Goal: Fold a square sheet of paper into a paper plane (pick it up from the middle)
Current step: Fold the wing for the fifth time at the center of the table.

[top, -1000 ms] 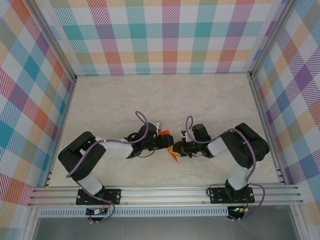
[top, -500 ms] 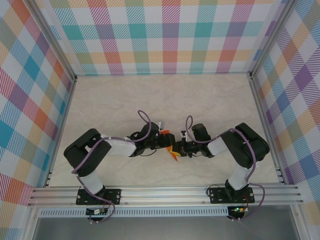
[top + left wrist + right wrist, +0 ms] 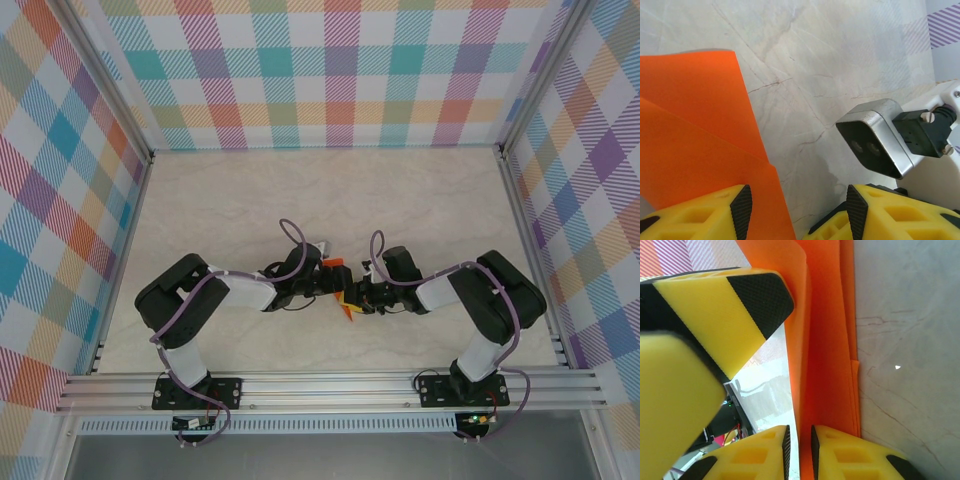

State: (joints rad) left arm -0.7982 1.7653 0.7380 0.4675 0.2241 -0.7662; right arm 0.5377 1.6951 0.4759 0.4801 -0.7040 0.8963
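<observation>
Straddling the orange paper (image 3: 825, 315) with right gripper (image 3: 799, 432) barely parted (folds between its pads (image 3: 786, 440)) — left gripper (image 3: 799, 205) spread wide around its edge.

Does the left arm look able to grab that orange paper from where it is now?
Probably yes. The left gripper stands open with an edge of the orange paper between its fingers, and nothing blocks it. The right gripper straddles the same paper close by, so space is tight.

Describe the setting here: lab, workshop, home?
Probably a lab robot cell: aluminium frame around a marble-look tabletop, plaid walls on three sides, left arm and right arm bolted to the front rail.
</observation>
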